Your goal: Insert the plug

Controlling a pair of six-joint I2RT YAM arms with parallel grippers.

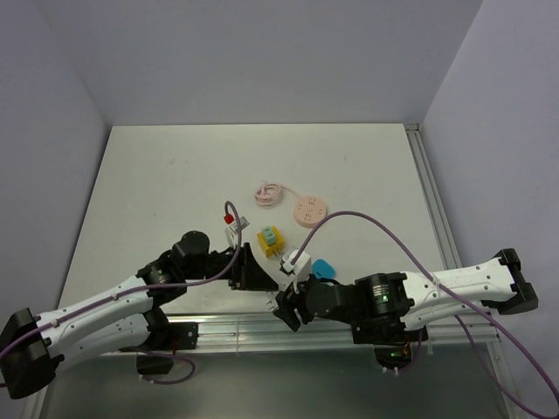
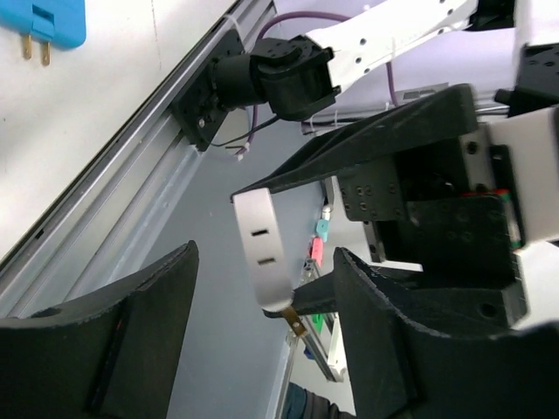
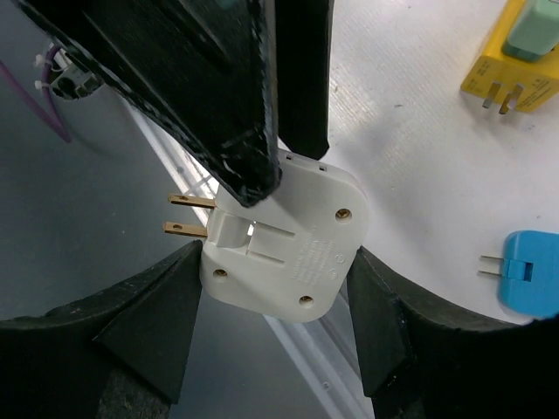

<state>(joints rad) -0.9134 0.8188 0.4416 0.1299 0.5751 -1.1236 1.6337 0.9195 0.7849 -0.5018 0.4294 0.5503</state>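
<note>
A white plug adapter with two brass prongs sits between my right gripper's fingers, which press on its two sides. It hangs over the table's front edge. In the top view the adapter lies between the two grippers. My left gripper is wide open. Its fingers stand on either side of the adapter without touching it, and the adapter's slotted face shows edge-on there. The round pink power strip lies further back on the table.
A yellow plug lies just behind the grippers, and a blue plug lies beside the right gripper. A coiled pink cable lies next to the power strip. A metal rail runs along the front edge.
</note>
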